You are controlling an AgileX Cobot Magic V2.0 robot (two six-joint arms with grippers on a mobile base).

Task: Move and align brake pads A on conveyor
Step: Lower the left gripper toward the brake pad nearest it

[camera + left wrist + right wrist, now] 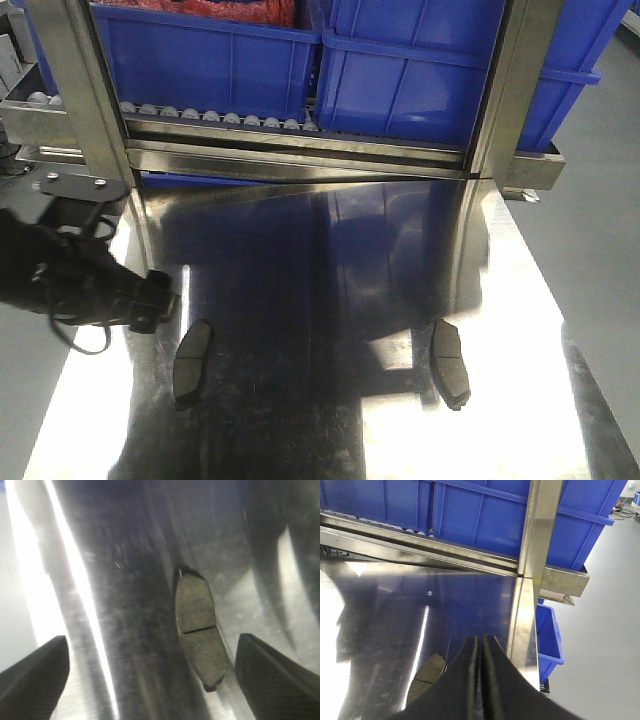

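Left wrist: left gripper [150, 645] spread wide over a pad [197, 630] near the table's [300, 430] left edge. It looks stiff, thin, heavyish; I'd pinch its long sides. Right gripper [481, 677] clamped, empty.

Front overview, wrist close-ups; probably same table [300, 420]

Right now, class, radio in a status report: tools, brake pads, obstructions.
Left tool open over left brake pad. Right tool shut, empty, right brake pad beside it. Both flat on steel table. No obstruction seen.
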